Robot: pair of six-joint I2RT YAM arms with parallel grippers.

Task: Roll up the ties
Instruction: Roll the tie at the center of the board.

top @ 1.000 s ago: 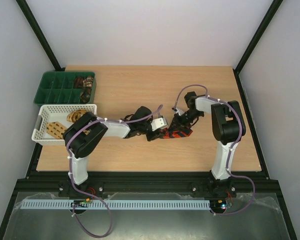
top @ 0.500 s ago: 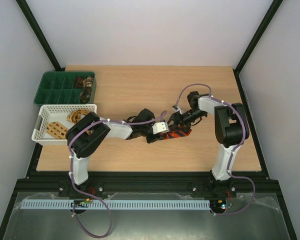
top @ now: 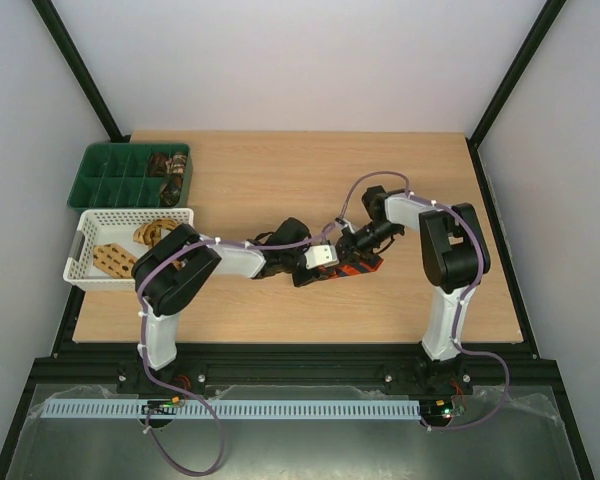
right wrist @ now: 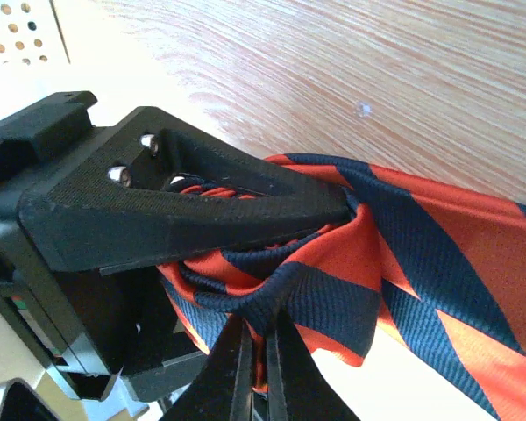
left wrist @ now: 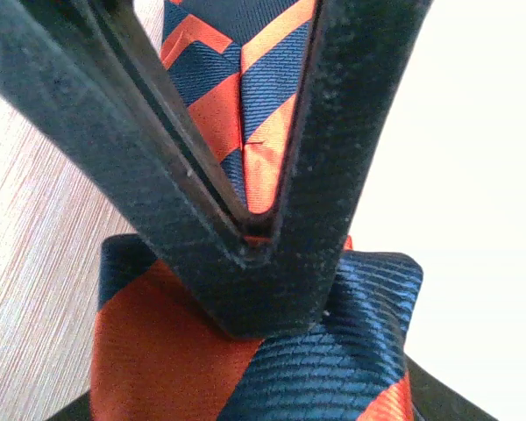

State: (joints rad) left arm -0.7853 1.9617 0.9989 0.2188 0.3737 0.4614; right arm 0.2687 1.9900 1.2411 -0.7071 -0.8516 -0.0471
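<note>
Left gripper (top: 324, 264) and right gripper (top: 349, 245) crowd the tie (top: 362, 268) closely; bare table (top: 280, 170) lies all around.

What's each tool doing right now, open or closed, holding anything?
Left tool: closed, pinching the striped tie.
Right tool: closed on a fold of the same tie.

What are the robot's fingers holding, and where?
Both hold the striped tie: the left fingers pinch a folded strip, the right fingers a bunched fold.

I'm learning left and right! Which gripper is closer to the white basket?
Left. The left gripper, pinching the striped tie, sits right of the white basket; the right gripper pinches the same tie farther right.
</note>
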